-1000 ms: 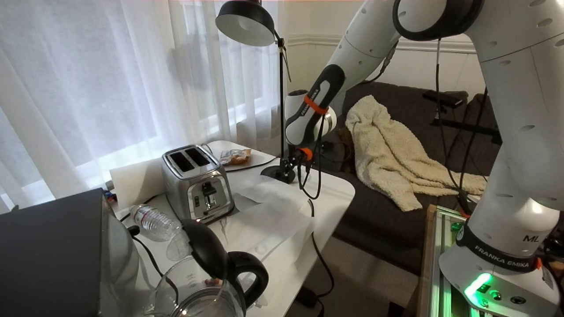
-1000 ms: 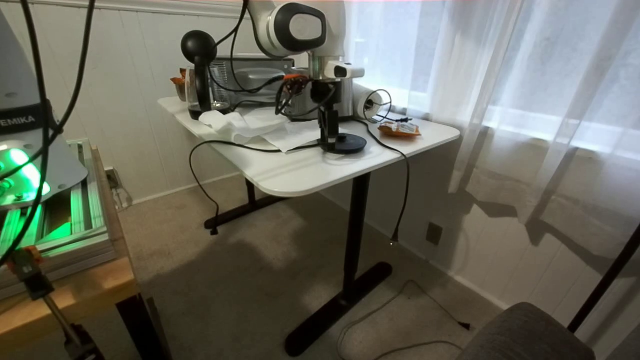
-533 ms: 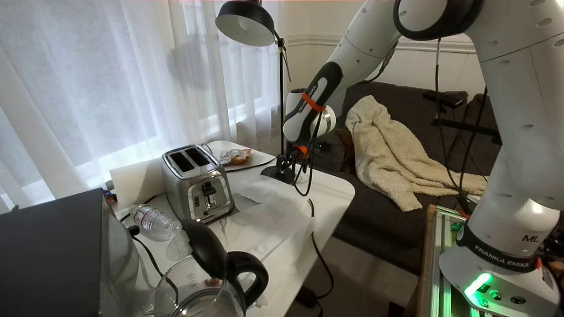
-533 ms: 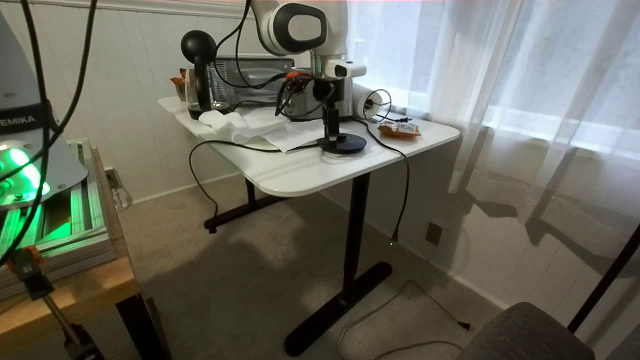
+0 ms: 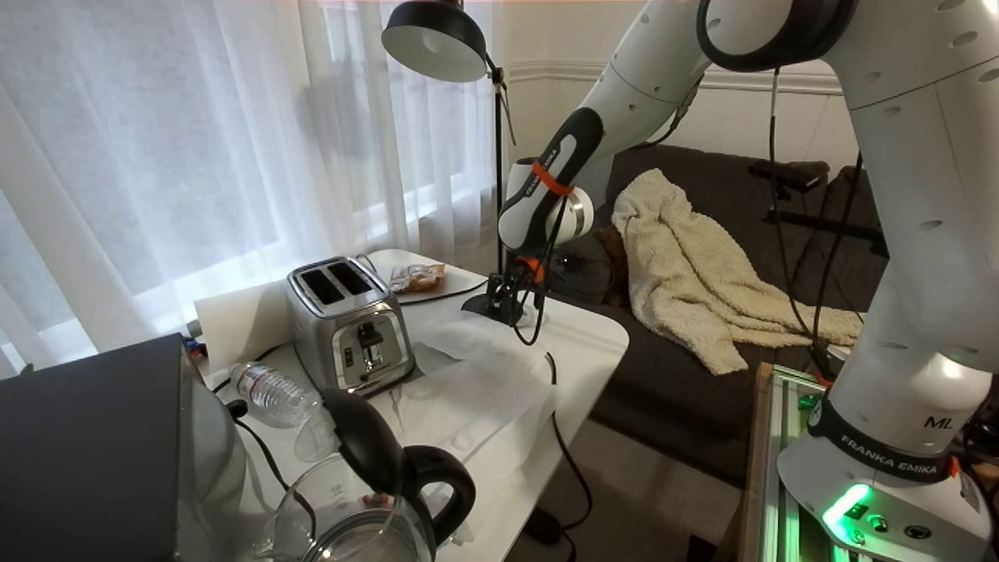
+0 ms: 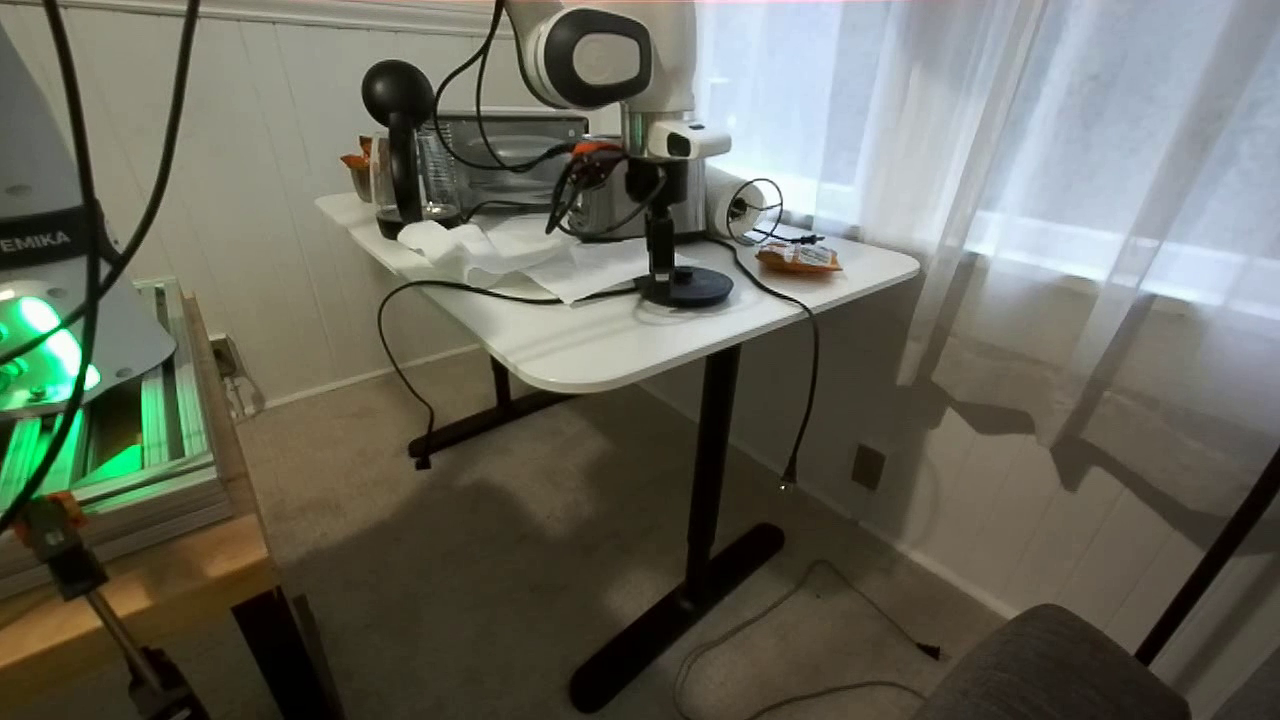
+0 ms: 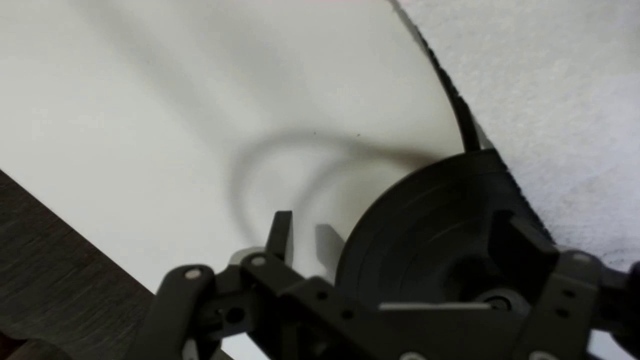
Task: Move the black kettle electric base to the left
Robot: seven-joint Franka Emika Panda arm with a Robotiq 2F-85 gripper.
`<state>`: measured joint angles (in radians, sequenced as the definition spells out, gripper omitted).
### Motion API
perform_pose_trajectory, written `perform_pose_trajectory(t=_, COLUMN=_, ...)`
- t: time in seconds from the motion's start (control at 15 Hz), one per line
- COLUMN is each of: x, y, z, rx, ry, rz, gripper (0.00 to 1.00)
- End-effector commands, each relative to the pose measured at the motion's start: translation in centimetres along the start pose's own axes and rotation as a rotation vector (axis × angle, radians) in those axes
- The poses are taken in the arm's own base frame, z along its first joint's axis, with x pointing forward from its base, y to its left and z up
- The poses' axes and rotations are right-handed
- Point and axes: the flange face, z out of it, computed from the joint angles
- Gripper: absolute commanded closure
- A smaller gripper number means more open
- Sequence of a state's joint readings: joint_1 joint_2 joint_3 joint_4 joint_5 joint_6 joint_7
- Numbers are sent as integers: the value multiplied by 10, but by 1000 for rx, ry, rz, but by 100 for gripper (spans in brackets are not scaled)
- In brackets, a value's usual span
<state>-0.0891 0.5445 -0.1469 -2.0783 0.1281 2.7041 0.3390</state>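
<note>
The black kettle base [image 7: 425,235] lies flat on the white table [image 6: 600,345] near its rounded end, its cord [image 7: 466,122] running off beside a paper towel [image 7: 565,95]; the gripper [image 7: 392,217] hangs over the base with its jaws wide apart, nothing gripped that I can see; in the wrist view the outer finger [image 7: 280,234] is past the rim, above bare table, while the inner finger [image 7: 520,242] reaches over the base near its raised middle; whether either touches the plastic I cannot tell.

The step in hand is probably getting a purchase on the rim; to do it well, bring the outer finger down close beside the edge, keep the inner one off the raised middle, then squeeze or push gently; so flat a thing may slip if caught too high. The paper towel hides one side of the base in the wrist view, lying on it or just in front, I cannot say which; it may bunch up and come along. If left means the robot's own, the paper towel and toaster [image 5: 349,324] are on that side; go slow and level, and allow for the cord, which hangs over the table edge and may tug the base round.
</note>
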Motion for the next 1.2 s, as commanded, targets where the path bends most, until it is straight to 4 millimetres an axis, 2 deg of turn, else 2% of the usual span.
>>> perform_pose_trajectory(t=0.0, x=3, y=2, z=5, rx=10, ry=-12, rz=18, gripper=0)
perform_pose_trajectory(t=0.33, x=1, y=6, z=16, rx=-19, ry=-24, rz=12, gripper=0)
perform_pose_trajectory(t=0.6, x=5, y=13, z=16, rx=-59, ry=-7, rz=29, gripper=0)
perform_pose_trajectory(t=1.13, x=22, y=53, z=12, rx=-149, ry=19, rz=128, gripper=0)
